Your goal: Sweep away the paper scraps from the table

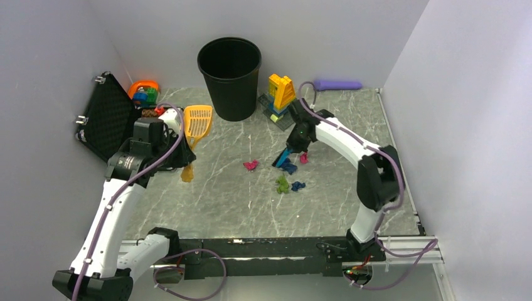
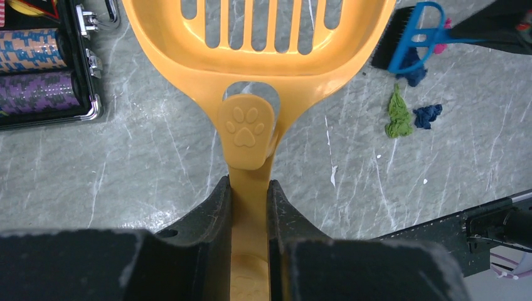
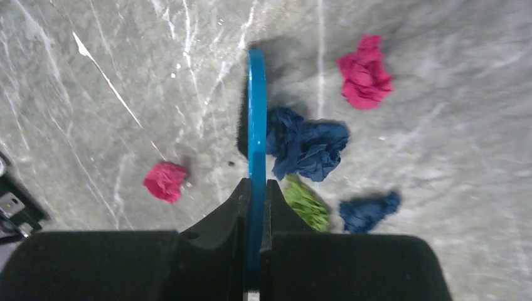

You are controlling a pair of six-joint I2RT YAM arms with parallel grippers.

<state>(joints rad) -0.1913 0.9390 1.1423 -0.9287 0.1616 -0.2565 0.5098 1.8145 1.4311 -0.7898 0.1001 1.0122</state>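
Observation:
The grey marble table [image 1: 219, 200] carries several paper scraps near its middle: a pink one [image 1: 251, 165], a second pink one [image 1: 303, 158], a green one [image 1: 282, 184] and two dark blue ones [image 1: 298, 185]. My right gripper [image 3: 256, 185] is shut on a small blue hand brush [image 3: 256, 119], whose head rests beside a dark blue scrap [image 3: 307, 147]. The green scrap [image 3: 306, 202] and pink scraps [image 3: 364, 72] lie around it. My left gripper [image 2: 250, 185] is shut on the handle of an orange slotted scoop [image 2: 263, 56], left of the scraps, with its head above the table.
A black bin [image 1: 229, 75] stands at the back centre. An open black foam-lined case [image 1: 110, 116] leans at the left wall. Stacked toy bricks [image 1: 280, 94] and a purple object [image 1: 337, 84] sit at the back right. Pale walls border the table.

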